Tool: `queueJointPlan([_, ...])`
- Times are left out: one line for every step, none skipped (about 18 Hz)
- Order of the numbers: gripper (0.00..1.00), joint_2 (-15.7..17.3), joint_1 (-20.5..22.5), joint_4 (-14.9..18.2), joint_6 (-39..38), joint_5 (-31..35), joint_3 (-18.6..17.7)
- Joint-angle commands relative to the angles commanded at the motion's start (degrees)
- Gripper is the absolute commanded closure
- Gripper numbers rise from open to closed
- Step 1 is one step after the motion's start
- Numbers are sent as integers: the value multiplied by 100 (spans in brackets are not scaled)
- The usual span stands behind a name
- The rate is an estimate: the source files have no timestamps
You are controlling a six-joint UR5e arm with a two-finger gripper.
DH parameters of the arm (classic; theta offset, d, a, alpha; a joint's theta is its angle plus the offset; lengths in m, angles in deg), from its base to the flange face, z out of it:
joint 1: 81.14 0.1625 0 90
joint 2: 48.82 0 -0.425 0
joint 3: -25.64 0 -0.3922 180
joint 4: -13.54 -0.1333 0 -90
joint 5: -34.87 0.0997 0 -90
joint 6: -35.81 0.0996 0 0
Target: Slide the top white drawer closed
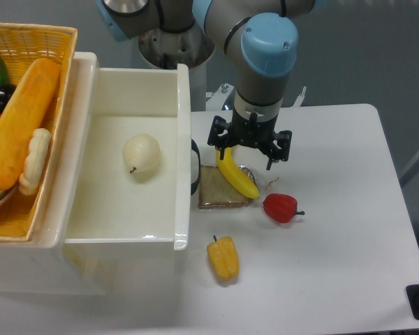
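From the fixed camera, my gripper (250,149) hangs over the table (335,230), fingers spread wide and holding nothing, one finger (217,139) toward the drawer and the other on the far side. The drawer (126,209) lies to the side of my fingers, pulled well out; its front panel (184,153) stands near my closer finger but apart from it, and the black curved handle (195,166) on that panel sits between the panel and the bread, a little lower in the picture than my fingertips. I touch neither panel nor handle.

The drawer is glossy white, a deep rectangular tray with a thick rounded rim and a smooth floor that catches the light. Inside it, near the middle, rests a pale cream pear (140,155), round, with a small dark stem.

Beyond the drawer's back, on the cabinet top, a woven yellow basket (35,38) holds a long orange-brown loaf (21,122) and other pieces, partly cut off by the frame.

Just beside the handle a square brown slice of bread (220,188) lies flat on the table, and a smooth yellow banana (234,174) lies across it, its upper end under my gripper. Near the bread, away from the drawer, lies a shiny red pepper (281,207); a yellow pepper (223,257) lies near the drawer's front corner.

I can read no writing or label.
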Motion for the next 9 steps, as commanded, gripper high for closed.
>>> queueJointPlan([0, -9, 0, 0, 0, 0, 0])
queueJointPlan([0, -35, -9, 0, 0, 0, -17])
queueJointPlan([0, -35, -9, -9, -70, 9, -35])
queueJointPlan([0, -53, -9, -17, -227, 0, -53])
queueJointPlan([0, -88, -9, -35, -411, 0, -44])
queueJointPlan([0, -114, -9, -44, -578, 0, -44])
queueJointPlan([0, -140, -17, -44, -650, 9, -44])
queueJointPlan([0, -167, -18, -44, -650, 9, -44])
queueJointPlan([0, -184, -18, -44, -650, 0, -44])
